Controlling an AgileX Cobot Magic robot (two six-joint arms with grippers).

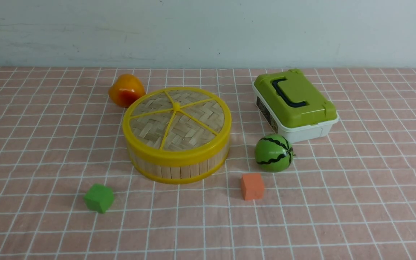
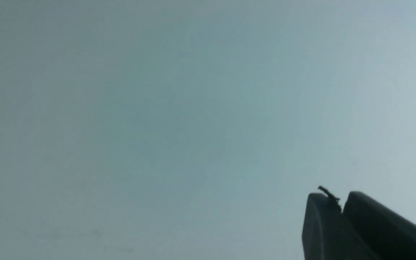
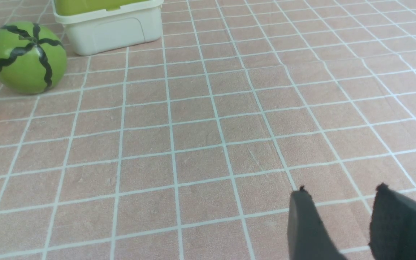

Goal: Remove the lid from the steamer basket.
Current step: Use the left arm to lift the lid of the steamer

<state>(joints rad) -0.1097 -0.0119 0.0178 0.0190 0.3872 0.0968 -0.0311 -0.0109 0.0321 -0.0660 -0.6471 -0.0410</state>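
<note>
The steamer basket (image 1: 179,169), a low tub of pale bamboo slats with yellow rims, stands mid-table in the front view. The lid (image 1: 190,126), woven bamboo with a thick yellow rim and yellow spokes, sits flat on top of it. Neither arm shows in the front view. In the left wrist view my left gripper (image 2: 338,196) points at a bare grey-blue wall, its two dark fingers pressed together with nothing held. The right wrist view shows my right gripper (image 3: 341,190) open and empty over the pink checked cloth, far to the right of the basket.
A white box with a green lid (image 1: 294,103) stands right of the basket, a toy watermelon (image 1: 273,152) and an orange cube (image 1: 252,186) in front of it. A green cube (image 1: 99,197) lies front left and an orange-yellow fruit (image 1: 125,90) behind the basket.
</note>
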